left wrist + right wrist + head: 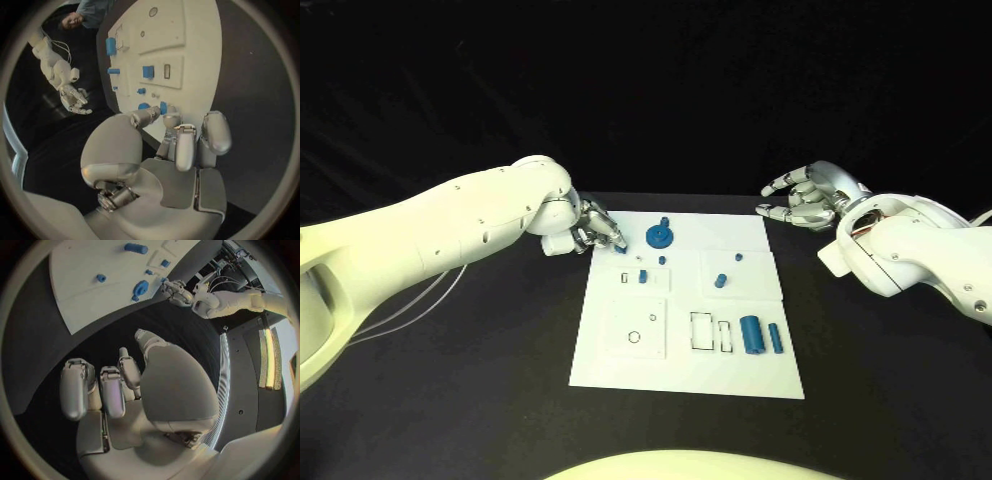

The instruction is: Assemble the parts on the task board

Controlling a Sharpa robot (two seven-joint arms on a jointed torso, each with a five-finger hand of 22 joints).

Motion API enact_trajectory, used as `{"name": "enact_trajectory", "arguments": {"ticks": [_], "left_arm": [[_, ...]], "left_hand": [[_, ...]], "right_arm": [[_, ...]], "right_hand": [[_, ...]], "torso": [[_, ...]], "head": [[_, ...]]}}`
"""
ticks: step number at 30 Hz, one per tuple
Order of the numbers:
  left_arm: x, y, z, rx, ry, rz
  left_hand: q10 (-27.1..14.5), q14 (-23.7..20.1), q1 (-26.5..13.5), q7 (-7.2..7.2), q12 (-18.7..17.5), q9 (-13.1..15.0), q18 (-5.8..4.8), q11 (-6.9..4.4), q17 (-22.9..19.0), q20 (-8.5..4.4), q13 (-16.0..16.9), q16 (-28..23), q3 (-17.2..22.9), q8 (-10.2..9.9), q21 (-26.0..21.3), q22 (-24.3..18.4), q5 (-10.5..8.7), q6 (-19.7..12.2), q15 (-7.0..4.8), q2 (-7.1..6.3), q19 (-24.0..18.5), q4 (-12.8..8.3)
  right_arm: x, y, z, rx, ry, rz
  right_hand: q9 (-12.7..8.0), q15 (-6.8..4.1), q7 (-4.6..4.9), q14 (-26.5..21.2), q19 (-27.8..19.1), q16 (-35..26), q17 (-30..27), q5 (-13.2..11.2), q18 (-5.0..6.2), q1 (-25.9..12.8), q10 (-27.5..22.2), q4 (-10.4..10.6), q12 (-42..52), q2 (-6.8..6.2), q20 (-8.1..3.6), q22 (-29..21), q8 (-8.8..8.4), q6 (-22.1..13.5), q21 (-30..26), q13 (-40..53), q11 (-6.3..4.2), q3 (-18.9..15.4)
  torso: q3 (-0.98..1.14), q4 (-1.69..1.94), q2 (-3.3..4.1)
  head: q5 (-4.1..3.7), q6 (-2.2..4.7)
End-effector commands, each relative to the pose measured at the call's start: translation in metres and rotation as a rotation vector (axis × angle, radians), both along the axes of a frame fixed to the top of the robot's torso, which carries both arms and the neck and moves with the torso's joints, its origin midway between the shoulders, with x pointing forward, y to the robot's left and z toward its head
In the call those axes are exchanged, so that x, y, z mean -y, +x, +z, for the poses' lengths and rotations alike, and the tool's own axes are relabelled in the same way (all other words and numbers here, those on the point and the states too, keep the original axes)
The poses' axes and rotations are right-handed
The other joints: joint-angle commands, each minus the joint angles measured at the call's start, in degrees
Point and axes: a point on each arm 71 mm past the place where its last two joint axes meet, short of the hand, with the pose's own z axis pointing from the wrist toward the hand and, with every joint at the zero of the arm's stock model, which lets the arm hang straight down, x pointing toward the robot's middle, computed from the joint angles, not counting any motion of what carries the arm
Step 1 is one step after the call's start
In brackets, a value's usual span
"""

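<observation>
The white task board (pixel 689 365) lies in the middle of the black table. My left hand (pixel 596 230) is at the board's far left corner. Its fingertips (pixel 170 120) pinch a small blue part (pixel 617 243) just over the board. A round blue gear-like part (pixel 661 237) sits right beside it, also seen from the right wrist (pixel 140 288). Small blue parts (pixel 643 276) (pixel 721 281) stand in the middle of the board. A blue cylinder (pixel 751 333) and a blue bar (pixel 775 337) lie near the right edge. My right hand (pixel 800 200) hovers off the far right corner, fingers apart and holding nothing.
Outlined recesses (pixel 710 333) and a raised plate with a hole (pixel 638 330) take up the near half of the board. Bare black table (pixel 473 340) surrounds the board on all sides.
</observation>
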Motion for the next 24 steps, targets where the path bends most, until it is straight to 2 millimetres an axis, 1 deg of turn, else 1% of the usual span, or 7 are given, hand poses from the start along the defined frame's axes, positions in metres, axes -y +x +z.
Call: {"name": "enact_trajectory", "arguments": {"ticks": [1,3,9,12,15,19,24], "left_arm": [[0.003,-0.004,0.002,0.007,-0.02,0.004],[0.004,-0.006,0.004,0.016,-0.027,0.005],[0.007,-0.014,0.006,0.04,-0.028,0.002],[0.008,-0.017,0.005,0.046,-0.02,-0.007],[0.008,-0.022,0.003,0.048,-0.007,-0.021],[0.011,-0.029,0.001,0.061,0.026,-0.052],[0.013,-0.034,-0.002,0.074,0.055,-0.078]], "left_hand": [[4.51,5.41,0.2,-1.75,1.05,4.21,-0.26,-1.36,13.87,-0.56,1.54,1.0,9.91,3.14,1.41,1.65,8.64,1.97,-0.92,0.62,1.6,-3.73],[5.34,5.44,-0.71,-2.02,1.29,4.19,-0.38,-1.64,13.92,-0.84,2.14,1.02,10.0,3.24,1.75,2.29,10.92,2.6,-1.17,0.3,2.05,-4.33],[7.14,5.48,-2.15,-2.58,2.16,4.2,-0.67,-2.19,13.92,-1.33,3.9,1.01,10.11,3.49,2.5,3.7,15.25,3.81,-1.66,-0.12,3.01,-5.31],[7.48,5.5,-2.48,-2.7,2.31,4.2,-0.74,-2.29,13.99,-1.43,4.22,1.05,10.1,3.54,2.66,3.99,15.99,4.07,-1.77,-0.21,3.2,-5.52],[8.35,5.61,-3.23,-3.0,2.76,4.21,-0.84,-2.57,14.28,-1.64,5.13,1.22,10.0,3.74,2.94,4.52,17.87,4.78,-1.97,-0.41,3.53,-5.89],[8.73,5.66,-3.67,-3.19,2.92,4.25,-0.92,-2.73,14.43,-1.75,5.47,1.31,9.86,3.91,3.11,4.86,18.73,5.25,-2.09,-0.46,3.74,-5.97],[9.05,5.7,-3.93,-3.34,3.11,4.31,-0.95,-2.84,14.55,-1.82,5.83,1.37,9.72,4.11,3.19,5.05,19.02,5.63,-2.17,-0.42,3.85,-5.93]], "right_arm": [[0.001,0.0,0.0,-0.001,-0.002,0.001],[0.001,0.0,0.0,-0.001,-0.002,0.0],[0.002,0.0,-0.001,-0.002,-0.003,-0.002],[0.002,0.0,-0.001,-0.003,-0.003,-0.003],[0.003,0.0,-0.001,-0.003,-0.004,-0.004],[0.003,0.0,-0.002,-0.004,-0.004,-0.005],[0.003,0.0,-0.002,-0.004,-0.004,-0.005]], "right_hand": [[-0.51,-0.2,0.01,4.64,0.81,-1.0,10.76,1.04,0.72,-0.18,-0.7,1.04,0.1,-0.83,0.42,8.3,0.85,0.25,-0.95,-0.08,0.03,0.33],[-0.51,-0.2,0.01,4.64,0.81,-1.0,10.76,1.04,0.72,-0.18,-0.7,1.04,0.1,-0.83,0.42,8.3,0.85,0.25,-0.95,-0.08,0.03,0.33],[-0.51,-0.2,0.01,4.64,0.81,-1.0,10.76,1.04,0.72,-0.18,-0.7,1.04,0.1,-0.83,0.42,8.3,0.85,0.25,-0.95,-0.08,0.03,0.33],[-0.51,-0.2,0.01,4.64,0.81,-1.0,10.76,1.04,0.72,-0.18,-0.7,1.04,0.1,-0.83,0.42,8.3,0.85,0.25,-0.95,-0.08,0.03,0.33],[-0.51,-0.2,0.01,4.64,0.81,-1.0,10.76,1.04,0.72,-0.18,-0.7,1.04,0.1,-0.83,0.42,8.3,0.85,0.25,-0.95,-0.08,0.03,0.33],[-0.51,-0.2,0.01,4.64,0.81,-1.0,10.76,1.04,0.72,-0.18,-0.7,1.04,0.1,-0.83,0.42,8.3,0.85,0.25,-0.95,-0.08,0.03,0.33],[-0.51,-0.2,0.01,4.64,0.81,-1.0,10.76,1.04,0.72,-0.18,-0.7,1.04,0.1,-0.83,0.42,8.3,0.85,0.25,-0.95,-0.08,0.03,0.33]], "torso": [[0.03,0.07,-0.1],[0.03,0.05,-0.02],[0.02,0.08,-0.06],[0.05,0.12,-0.08],[0.07,0.08,-0.04],[0.03,0.08,-0.02],[-0.05,0.06,0.02]], "head": [[0.09,-0.06],[0.18,0.01],[0.34,-0.04],[0.35,-0.13],[0.55,-0.18],[0.73,-0.23],[0.81,-0.28]]}}
